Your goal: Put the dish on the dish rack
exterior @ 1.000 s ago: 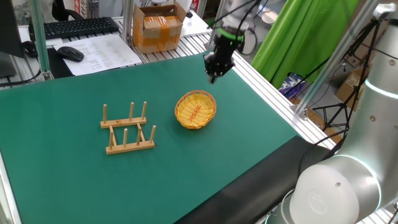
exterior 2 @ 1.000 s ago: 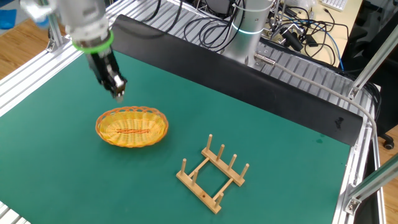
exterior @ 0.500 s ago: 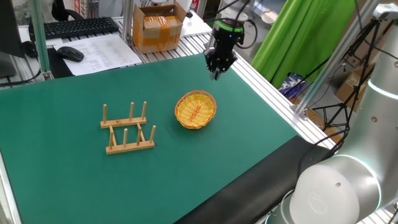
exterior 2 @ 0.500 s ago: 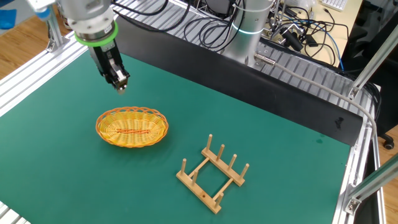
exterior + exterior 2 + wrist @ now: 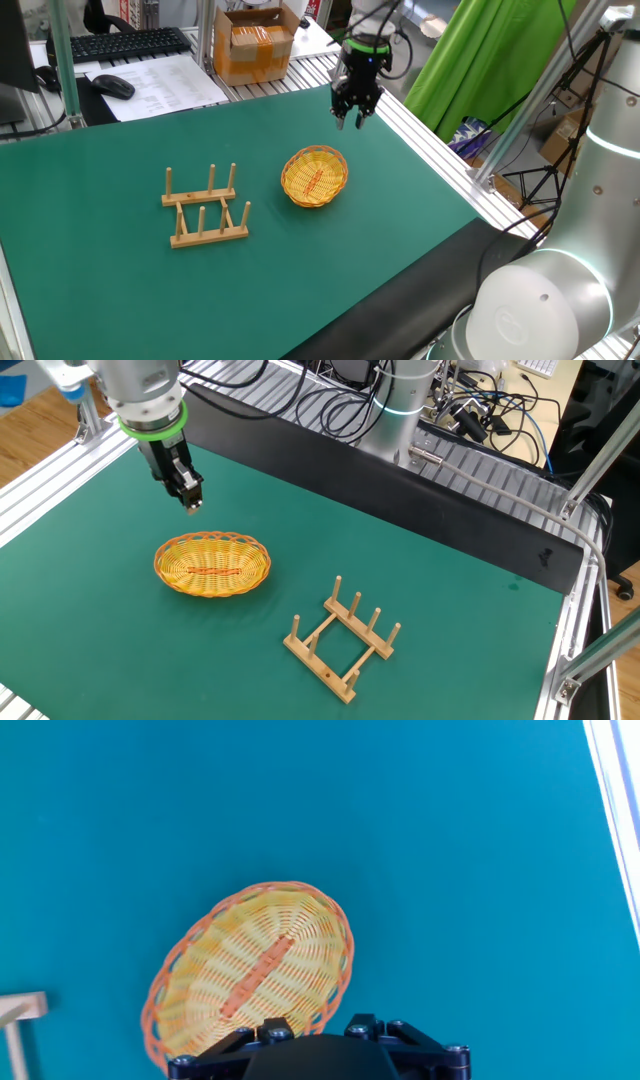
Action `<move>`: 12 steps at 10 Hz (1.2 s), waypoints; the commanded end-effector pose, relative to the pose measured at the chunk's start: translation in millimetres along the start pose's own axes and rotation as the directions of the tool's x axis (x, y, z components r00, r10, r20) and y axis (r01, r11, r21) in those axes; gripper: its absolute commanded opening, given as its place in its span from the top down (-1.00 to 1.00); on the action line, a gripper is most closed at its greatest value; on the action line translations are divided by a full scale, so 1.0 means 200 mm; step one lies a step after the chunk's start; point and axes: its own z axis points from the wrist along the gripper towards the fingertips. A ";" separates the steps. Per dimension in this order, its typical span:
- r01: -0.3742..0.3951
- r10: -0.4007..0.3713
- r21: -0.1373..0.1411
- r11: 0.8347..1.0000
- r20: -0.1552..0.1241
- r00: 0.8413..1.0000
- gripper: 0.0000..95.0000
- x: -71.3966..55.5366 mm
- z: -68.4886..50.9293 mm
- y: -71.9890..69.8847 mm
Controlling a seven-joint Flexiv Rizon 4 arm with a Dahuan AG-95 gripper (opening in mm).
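Hand view looks straight down past the black two-finger gripper [image 5: 355,120], which hangs empty in the air; its fingertips sit slightly apart in the fixed views. Just below and a little to one side lies the shallow yellow-orange woven wicker dish [image 5: 250,975], flat on the green table mat [image 5: 120,300], untouched. Well beyond the dish stands the small light-wood pegged dish rack [image 5: 343,641], empty. Risk ahead, as I judge it: the thin sloping rim gives little to pinch, so an off-centre descent could tip or skid the dish.
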 end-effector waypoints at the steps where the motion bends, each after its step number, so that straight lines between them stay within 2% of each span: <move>1: -0.051 0.052 -0.044 0.998 0.009 0.999 0.20 0.01 0.06 -0.03; 4: -0.044 0.045 -0.052 0.998 0.023 0.999 0.20 0.00 0.13 -0.02; 8: -0.027 0.028 -0.042 0.999 0.017 0.999 0.20 0.01 0.13 -0.02; 10: -0.035 0.035 -0.027 0.999 -0.033 0.999 0.20 0.01 0.13 -0.02; 12: -0.043 0.042 -0.001 0.999 -0.098 0.994 0.20 0.01 0.13 -0.02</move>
